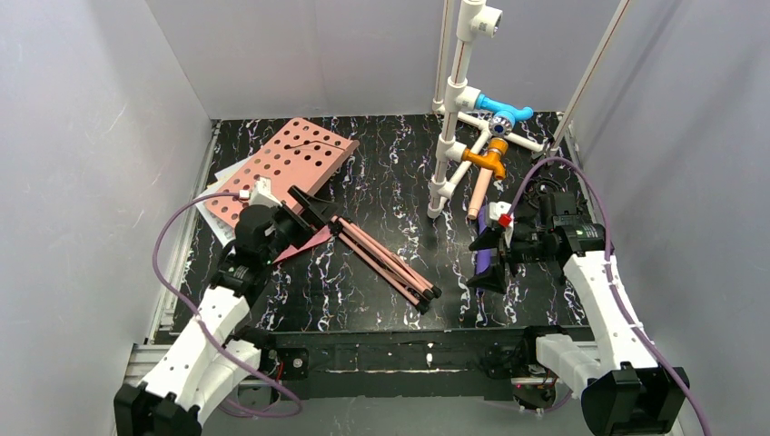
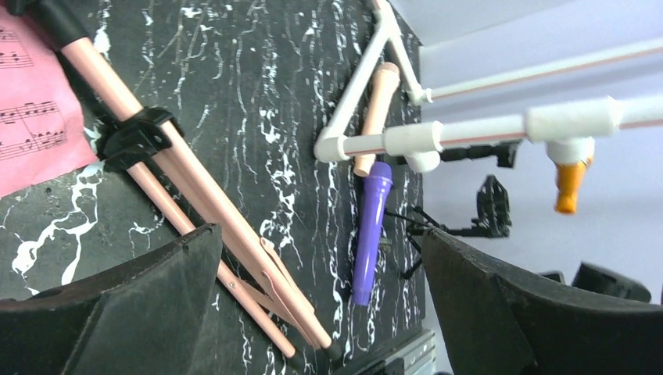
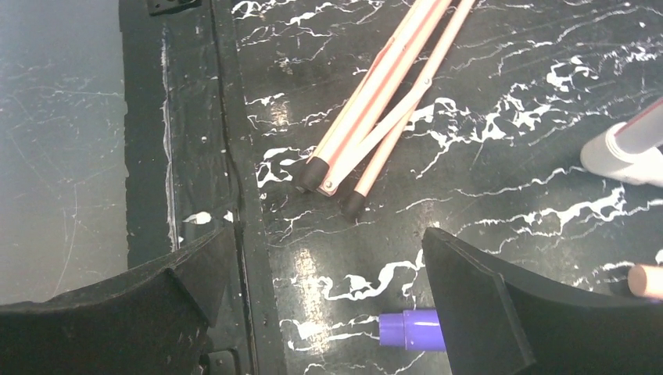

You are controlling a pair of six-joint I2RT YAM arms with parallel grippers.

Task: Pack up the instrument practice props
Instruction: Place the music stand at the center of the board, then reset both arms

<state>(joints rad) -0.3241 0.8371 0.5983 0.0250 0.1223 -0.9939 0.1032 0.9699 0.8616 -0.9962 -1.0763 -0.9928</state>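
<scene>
Left claw [image 1: 304, 213] spread wide over folded legs [image 1: 386, 259]; right claw [image 3: 324, 242] spread wide over purple microphone [image 3: 414, 328] on counter [image 1: 390, 182].

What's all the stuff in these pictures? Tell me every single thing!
Sheet-music holder: one, pink with holes, lying flat, back left.
Tripod legs: one folded bundle, pink with black tips, mid-table.
Music page: one, pink with printed notes, by the legs' top end.
White paper: count unclear, under the holder's left edge.
Purple microphone: one, lying front right.
Beige microphone: one, lying under the pipe frame.
Pipe frame: one, white with blue and orange fittings, back right.
Table: one, black with white veins.
Left gripper: black, open, over the legs.
Right gripper: black, open, over the purple microphone.
</scene>
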